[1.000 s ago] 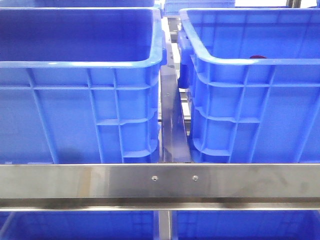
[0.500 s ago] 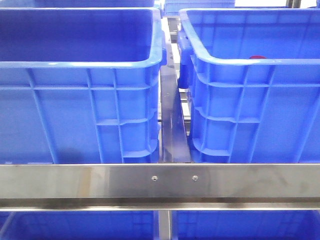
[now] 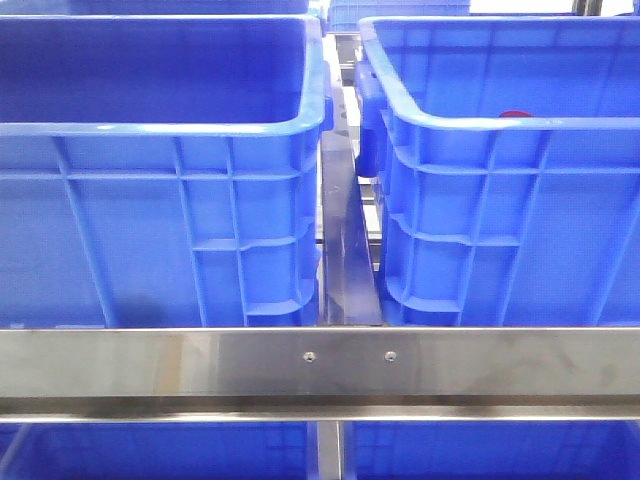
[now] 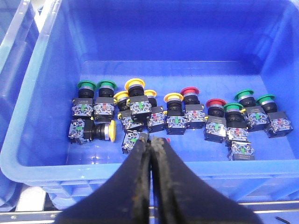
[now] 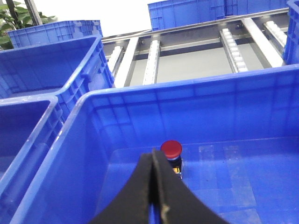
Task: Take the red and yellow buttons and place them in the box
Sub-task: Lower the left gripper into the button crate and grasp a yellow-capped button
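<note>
Just beyond right gripper [image 5: 155,161]: red button [image 5: 171,149].

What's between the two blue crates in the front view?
Front view: only a bare metal divider rail stands in the gap between the left crate and the right crate; no buttons there.

Your front view sits low and close, facing the ribbed outer walls of two blue crates [image 3: 160,230] behind a steel rail [image 3: 320,365]. Left wrist view looks down past its closed fingers into a crate of pushbuttons [image 4: 177,116]. Right wrist view looks into the box [image 5: 196,121], just ahead of its closed fingers; the front view shares that crate.
</note>
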Robot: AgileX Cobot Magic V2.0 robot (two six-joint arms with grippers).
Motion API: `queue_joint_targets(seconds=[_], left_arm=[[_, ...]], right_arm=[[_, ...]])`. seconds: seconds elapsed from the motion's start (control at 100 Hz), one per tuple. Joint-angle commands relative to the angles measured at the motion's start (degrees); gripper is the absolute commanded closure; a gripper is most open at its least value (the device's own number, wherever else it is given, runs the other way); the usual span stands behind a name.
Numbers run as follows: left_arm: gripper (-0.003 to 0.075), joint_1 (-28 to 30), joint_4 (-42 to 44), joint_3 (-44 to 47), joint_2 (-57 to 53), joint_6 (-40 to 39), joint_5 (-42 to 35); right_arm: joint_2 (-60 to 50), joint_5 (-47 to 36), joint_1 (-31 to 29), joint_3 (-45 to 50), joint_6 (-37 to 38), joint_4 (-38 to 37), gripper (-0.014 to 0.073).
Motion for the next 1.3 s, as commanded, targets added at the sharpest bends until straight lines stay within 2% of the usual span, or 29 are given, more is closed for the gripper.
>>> queue_joint_targets(seconds=[0.0,0.07,0.14,0.26,0.31,0.38,0.65,1.12,1.29], left_arm=[[0.0703,0.1,-0.1,-1.5,0.2,-0.5,-4.2],[0.0627,0.1,-0.1,-1.5,0.2,-0.5,-4.2],[0.0518,0.1,-0.1,-1.5,0.2,-0.5,-4.2],[0.0271,0.1,-0.1,-1.5,0.2,-0.5,-4.1],[0.0193,0.1,-0.1,-1.5,0.3,-0.5,-4.1],[0.0138,0.1,-0.1,-1.5,0.5,-0.5,-4.1],[0.0132,0.0,-0.2,-5.7,10.1,-0.5,-2.7],[0.0132,0.0,-0.4,-26.2,44.4,-0.5,0.2],[0.0132,0.0,-0.3,-31.4,53.5,-0.5,1.2]], right_arm=[[-0.5,0.5,-0.3,-1.5,-0.6,-0.4,0.0661],[-0.5,0.5,-0.3,-1.5,-0.6,-0.4,0.0661],[-0.5,0.5,-0.3,-1.5,-0.6,-0.4,0.0661],[-0.5,0.5,-0.3,-1.5,-0.6,-0.4,0.0661],[-0.5,0.5,-0.3,-1.5,-0.6,-0.4,0.0661],[-0.5,0.5,-0.3,-1.5,-0.6,-0.4,0.0661],[-0.5,2.5,-0.3,-1.5,-0.6,-0.4,0.0661],[-0.5,2.6,-0.3,-1.5,-0.6,-0.4,0.0661],[-0.5,2.6,-0.3,-1.5,-0.6,-0.4,0.0661]])
